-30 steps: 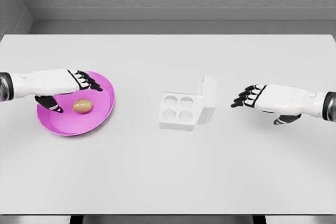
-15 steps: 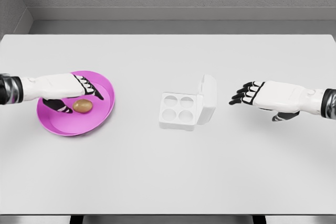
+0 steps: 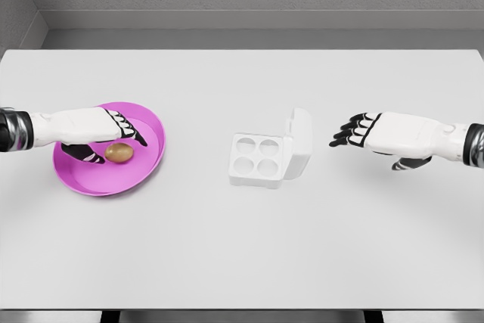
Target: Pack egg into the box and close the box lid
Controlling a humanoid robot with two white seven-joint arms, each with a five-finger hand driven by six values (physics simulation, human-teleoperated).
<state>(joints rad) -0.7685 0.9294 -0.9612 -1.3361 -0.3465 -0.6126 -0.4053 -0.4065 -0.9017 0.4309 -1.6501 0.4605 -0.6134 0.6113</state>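
While left hand stays over egg, right hand rose slightly.

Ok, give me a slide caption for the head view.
Left hand poised over the egg in the pink plate; open four-cup box waits, right hand hovering beside it.

Tabletop: smooth, matt, pale grey. Plate: glossy magenta, plastic-looking. Egg: smooth brown shell with a soft sheen. Box: matt white, moulded, foam-like. Hand shells: smooth white, hard plastic look; fingers black-jointed. Back wall: rough grey.
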